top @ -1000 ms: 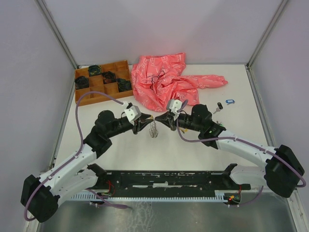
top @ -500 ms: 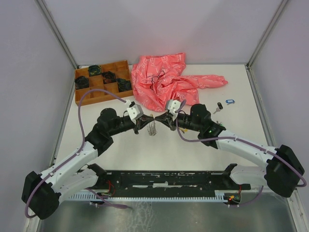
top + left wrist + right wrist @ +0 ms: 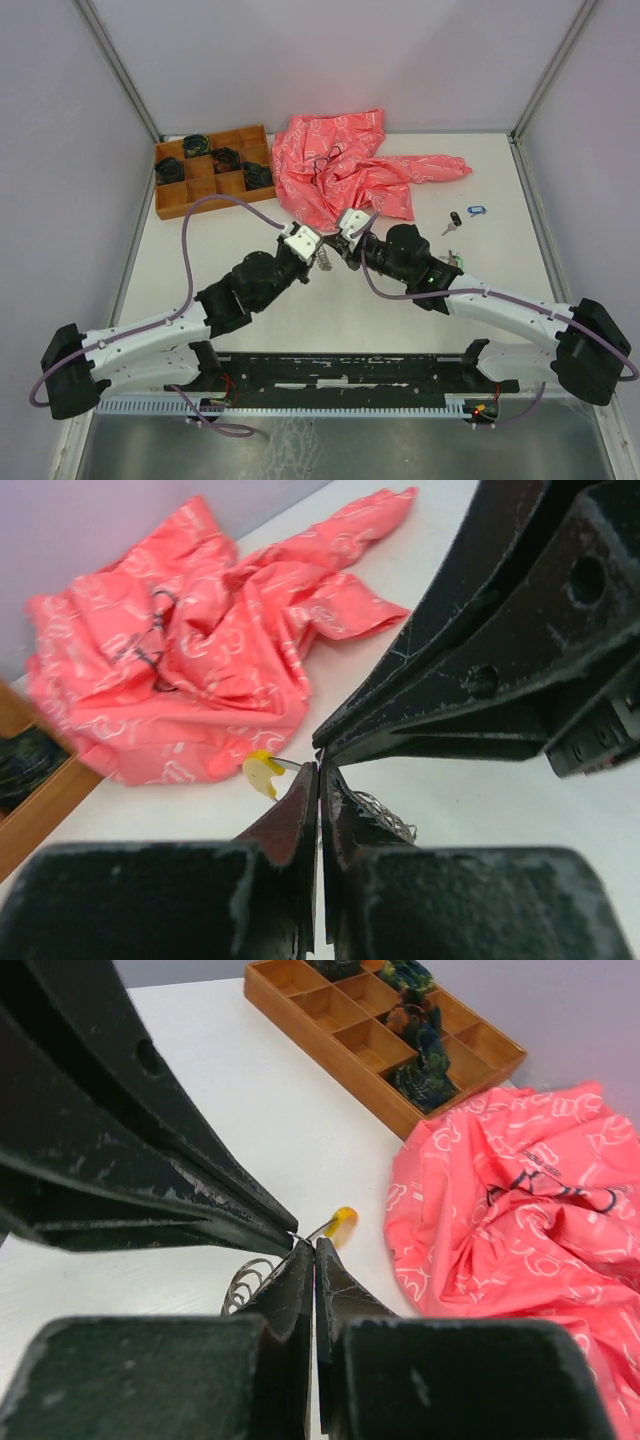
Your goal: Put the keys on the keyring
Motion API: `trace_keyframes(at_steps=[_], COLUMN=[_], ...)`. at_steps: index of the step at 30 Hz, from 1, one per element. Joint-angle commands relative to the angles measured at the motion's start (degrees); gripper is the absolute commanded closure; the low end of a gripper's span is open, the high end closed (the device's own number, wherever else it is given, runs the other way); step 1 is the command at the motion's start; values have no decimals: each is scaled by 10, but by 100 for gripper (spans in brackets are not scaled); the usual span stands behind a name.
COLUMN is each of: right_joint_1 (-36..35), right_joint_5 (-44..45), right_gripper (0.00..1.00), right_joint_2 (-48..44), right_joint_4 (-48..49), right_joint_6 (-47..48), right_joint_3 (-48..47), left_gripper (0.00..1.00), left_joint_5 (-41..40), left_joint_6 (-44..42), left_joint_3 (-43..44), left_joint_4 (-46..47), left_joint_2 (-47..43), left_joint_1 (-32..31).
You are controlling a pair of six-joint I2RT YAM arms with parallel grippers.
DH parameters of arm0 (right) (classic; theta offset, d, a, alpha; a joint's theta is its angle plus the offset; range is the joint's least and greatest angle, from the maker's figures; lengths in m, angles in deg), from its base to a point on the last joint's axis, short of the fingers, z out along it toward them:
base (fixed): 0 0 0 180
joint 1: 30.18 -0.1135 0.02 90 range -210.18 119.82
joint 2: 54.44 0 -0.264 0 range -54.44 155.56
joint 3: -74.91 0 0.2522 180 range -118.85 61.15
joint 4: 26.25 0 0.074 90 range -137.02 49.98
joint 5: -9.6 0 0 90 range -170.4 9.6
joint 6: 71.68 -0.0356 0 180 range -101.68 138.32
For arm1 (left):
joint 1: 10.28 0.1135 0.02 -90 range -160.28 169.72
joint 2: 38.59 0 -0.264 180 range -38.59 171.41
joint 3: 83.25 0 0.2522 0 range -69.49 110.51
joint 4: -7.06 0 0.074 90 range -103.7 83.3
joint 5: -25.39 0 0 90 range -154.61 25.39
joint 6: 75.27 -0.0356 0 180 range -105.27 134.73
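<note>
Left arm (image 3: 250,285) has swung in and stretched further toward the middle of the white counter (image 3: 330,320). The left fingers (image 3: 285,825) were part open a second ago and are now pressed together, with just a hairline slit between them. The right fingers (image 3: 345,1300) are as before, shut tight, and have only nudged a little toward the left arm. The two sets of tips meet nose to nose, just in front of the crumpled coral-pink printed cloth (image 3: 340,170).

The silvery coiled-wire keyring (image 3: 388,818) sits right at that meeting point. In the left wrist view its coil shows just beside the left fingertips on one side. Its yellow plastic segment (image 3: 262,773) pokes out on the other side. In the right wrist view the yellow piece sticks out just past the closed tips and the coil curls below them. I cannot tell which pair, if either, actually pinches the wire. The keyring has shifted only slightly since a second ago.

Two small silver metal keys (image 3: 456,219) with black and blue plastic tags lie on the counter right of the cloth, well apart from the keyring. They have not moved. The orange-brown wooden divided tray (image 3: 200,203) at the far left holds dark green-black coiled bundles (image 3: 196,143) and is also unchanged.
</note>
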Motion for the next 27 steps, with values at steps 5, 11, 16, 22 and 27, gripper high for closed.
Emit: trace_keyframes(at_steps=[5, 11, 16, 22, 27], right_joint_1=[-39, -39, -38, -38, -35], right_joint_5=[112, 156, 164, 162, 148], right_gripper=[99, 99, 99, 99, 99], right_joint_2=[-1, -11, -18, -32, -41], right_joint_4=[63, 51, 34, 25, 17], right_joint_6=[-18, -26, -24, -12, -5], right_joint_3=[-15, -11, -11, -7, -4], left_gripper=[83, 68, 53, 51, 51], left_joint_5=[-466, -466, -337, -111, 65], left_joint_6=[-27, 16, 89, 173, 168], left_joint_3=[86, 79, 39, -9, -29], left_joint_4=[98, 93, 54, 35, 61], left_joint_2=[141, 133, 65, -4, -18], left_joint_1=[-152, -151, -108, 11, 76])
